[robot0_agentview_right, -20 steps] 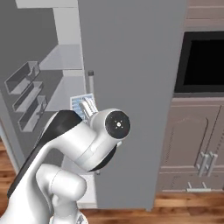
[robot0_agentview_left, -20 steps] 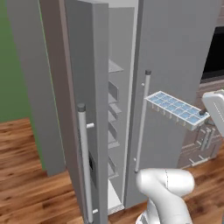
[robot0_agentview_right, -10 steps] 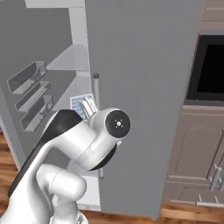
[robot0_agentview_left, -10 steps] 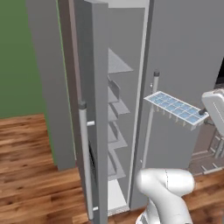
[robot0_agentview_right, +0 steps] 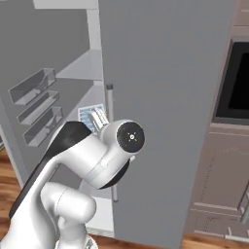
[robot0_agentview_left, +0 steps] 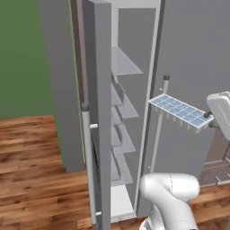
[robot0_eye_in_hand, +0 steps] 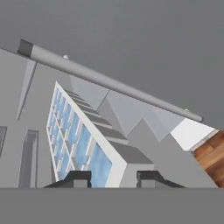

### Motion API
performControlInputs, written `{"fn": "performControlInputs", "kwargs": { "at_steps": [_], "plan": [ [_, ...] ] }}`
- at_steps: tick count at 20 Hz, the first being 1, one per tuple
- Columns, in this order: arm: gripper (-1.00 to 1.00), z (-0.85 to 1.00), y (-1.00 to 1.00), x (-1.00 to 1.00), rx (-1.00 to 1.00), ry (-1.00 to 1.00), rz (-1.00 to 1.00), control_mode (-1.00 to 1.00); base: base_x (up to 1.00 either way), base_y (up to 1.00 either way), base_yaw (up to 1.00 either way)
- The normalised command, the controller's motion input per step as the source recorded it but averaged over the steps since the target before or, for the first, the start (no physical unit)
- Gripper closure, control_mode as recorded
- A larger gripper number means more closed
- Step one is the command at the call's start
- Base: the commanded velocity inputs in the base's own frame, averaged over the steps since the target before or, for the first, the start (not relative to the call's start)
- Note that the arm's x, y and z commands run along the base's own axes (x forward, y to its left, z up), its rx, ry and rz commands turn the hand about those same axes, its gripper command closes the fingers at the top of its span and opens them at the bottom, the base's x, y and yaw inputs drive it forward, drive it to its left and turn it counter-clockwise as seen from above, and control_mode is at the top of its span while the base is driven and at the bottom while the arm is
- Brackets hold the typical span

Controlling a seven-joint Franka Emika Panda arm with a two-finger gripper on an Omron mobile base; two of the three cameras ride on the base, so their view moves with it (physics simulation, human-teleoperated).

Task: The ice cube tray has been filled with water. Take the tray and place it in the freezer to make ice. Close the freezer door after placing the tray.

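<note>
My gripper is shut on one short end of the ice cube tray, which hangs roughly level at mid height with its pale blue water in the cells. The tray floats in front of the plain grey fridge door, just right of the open freezer and its white shelves. The freezer door stands wide open, edge-on at the left. In the hand view the tray runs away from the gripper toward the shelves. The tray peeks out behind my arm beside the gripper.
The shut fridge door and its vertical bar handle stand close behind the tray. Door bins line the inside of the open door. Brown cabinets and a dark oven lie to the right; wood floor to the left.
The whole picture has shifted as the base moved, with the fridge sliding right in the right base view. The tray stays in my gripper at the same height.
</note>
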Motion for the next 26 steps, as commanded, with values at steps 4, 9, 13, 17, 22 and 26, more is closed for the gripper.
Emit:
{"fn": "performControlInputs", "kwargs": {
  "at_steps": [4,9,13,17,22,26],
  "plan": [
    [1.00,0.00,0.00,0.00,0.00,0.00,0.00,1.00,0.00,0.19,0.26],
    [1.00,0.00,0.00,0.00,0.00,0.00,0.00,1.00,0.00,0.31,0.23],
    [1.00,0.00,0.00,0.00,0.00,0.00,0.00,1.00,-0.05,0.40,0.22],
    [1.00,0.00,0.00,0.00,0.00,0.00,0.00,1.00,-0.21,0.43,0.22],
    [1.00,0.00,0.00,0.00,0.00,0.00,0.00,1.00,-0.27,0.47,0.21],
    [1.00,0.00,0.00,0.00,0.00,0.00,0.00,1.00,-0.27,0.51,0.20]
  ]
}}
